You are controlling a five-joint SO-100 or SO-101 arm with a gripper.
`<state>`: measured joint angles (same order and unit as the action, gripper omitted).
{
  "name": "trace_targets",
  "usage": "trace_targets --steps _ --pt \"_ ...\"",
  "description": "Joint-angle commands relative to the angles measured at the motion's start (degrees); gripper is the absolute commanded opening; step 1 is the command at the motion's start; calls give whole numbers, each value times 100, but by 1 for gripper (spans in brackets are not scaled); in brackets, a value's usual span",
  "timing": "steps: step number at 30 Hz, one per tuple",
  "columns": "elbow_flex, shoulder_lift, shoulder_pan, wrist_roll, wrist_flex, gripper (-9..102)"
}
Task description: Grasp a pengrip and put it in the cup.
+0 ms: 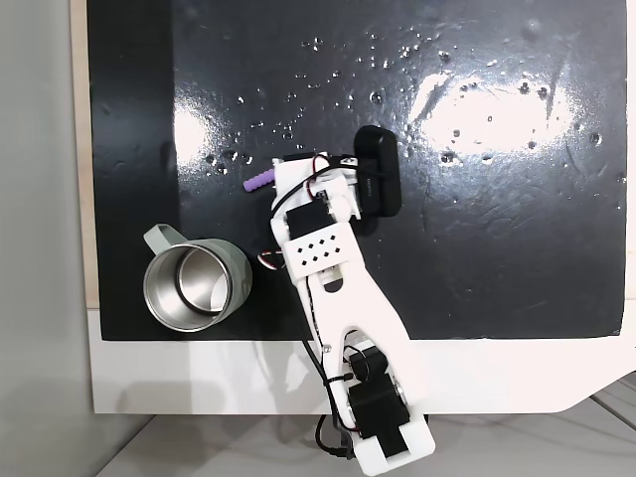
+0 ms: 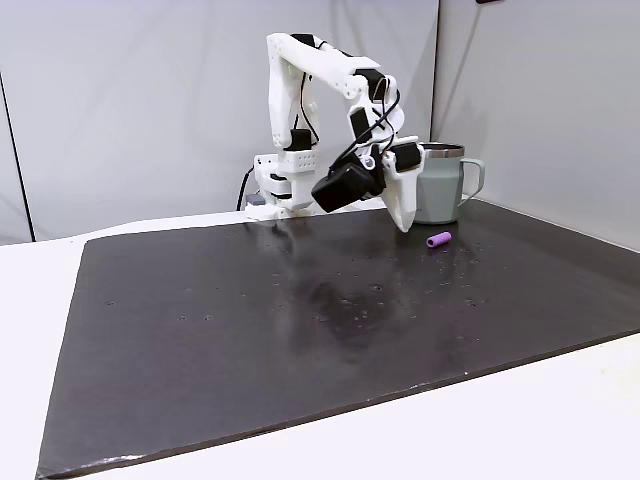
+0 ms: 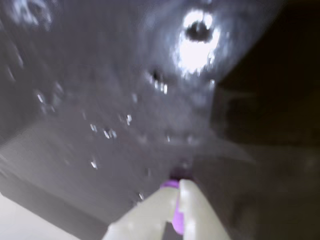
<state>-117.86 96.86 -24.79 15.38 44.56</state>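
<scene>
Fingers: in the wrist view the gripper [image 3: 177,192] is being shown with its pale fingers [image 3: 150,212] nearly pressed together, a purple sliver of the pengrip [image 3: 178,220] sitting in the narrow slit between them. The picture is blurred, but the pengrip is not actually being pinched.

In a fixed view from above, the cup [image 1: 194,286] is being seen at 8 o'clock of the gripper [image 1: 278,179], near the mat's [image 1: 497,258] lower edge. The pengrip [image 1: 258,182] is lying on the mat at 9 o'clock of the fingertips, just beside them. Open mat is being left toward 12 and 3 o'clock.

In a fixed view from the side, the gripper [image 2: 405,222] is pointing down, with the pengrip [image 2: 439,239] at 4 o'clock: small, purple, ribbed, on its side.
</scene>
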Motion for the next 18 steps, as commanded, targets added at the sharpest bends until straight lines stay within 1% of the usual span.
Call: trace_targets --steps 1,3,6,8,18 --pt "360 53 -413 70 18 0" --pt "360 88 -571 97 35 5" --pt "360 70 -765 176 70 18" --pt "360 26 -870 202 114 23" --pt "519 -246 -1046 211 176 26"
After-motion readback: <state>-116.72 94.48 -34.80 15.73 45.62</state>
